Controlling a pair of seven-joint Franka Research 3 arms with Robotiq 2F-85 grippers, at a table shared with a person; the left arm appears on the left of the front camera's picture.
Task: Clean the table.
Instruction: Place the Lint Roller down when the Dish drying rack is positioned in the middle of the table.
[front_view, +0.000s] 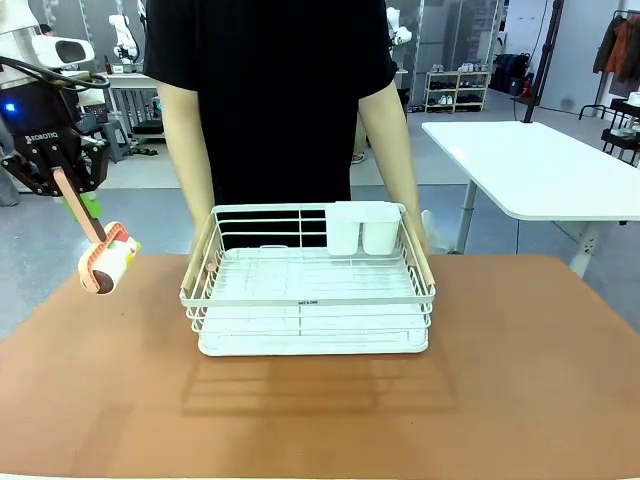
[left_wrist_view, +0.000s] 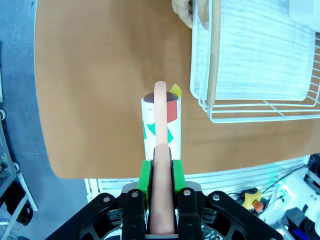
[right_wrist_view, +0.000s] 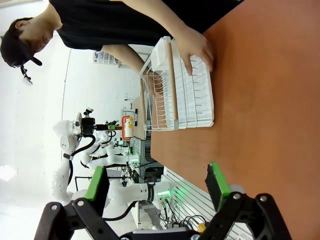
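The reddish-brown table carries a white wire rack at its middle. My left gripper hangs above the table's far left corner, shut on the pink handle of a lint roller. The roller's patterned drum points down and stays clear of the top. In the left wrist view the green pads clamp the handle, with the drum over the table to the left of the rack. My right gripper is open, with nothing between its fingers, high over the table.
A person in a black shirt stands at the far side and grips the rack's two ends, one hand on top of the rack. Two white cups hang on the rack's back rail. A white-topped table stands behind right.
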